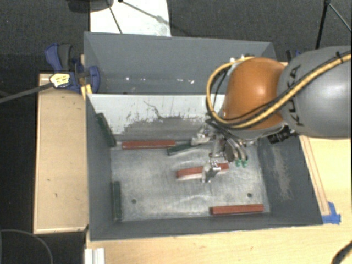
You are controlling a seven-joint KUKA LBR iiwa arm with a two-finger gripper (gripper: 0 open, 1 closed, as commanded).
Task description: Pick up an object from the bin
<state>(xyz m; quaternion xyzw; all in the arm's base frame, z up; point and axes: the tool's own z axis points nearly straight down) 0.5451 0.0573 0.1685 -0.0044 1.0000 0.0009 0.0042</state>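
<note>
Along the left wall of the bin (181, 65) lie an upper dark green bar (104, 130) and a lower green bar (116, 199), with a long red-brown bar (148, 144) at the back. Mid-floor lies a short red-brown bar (188, 173). The gripper (212, 172) is down at its right end (open or clamped, I cannot tell), and another red-brown strip (237, 209) lies front right.
</note>
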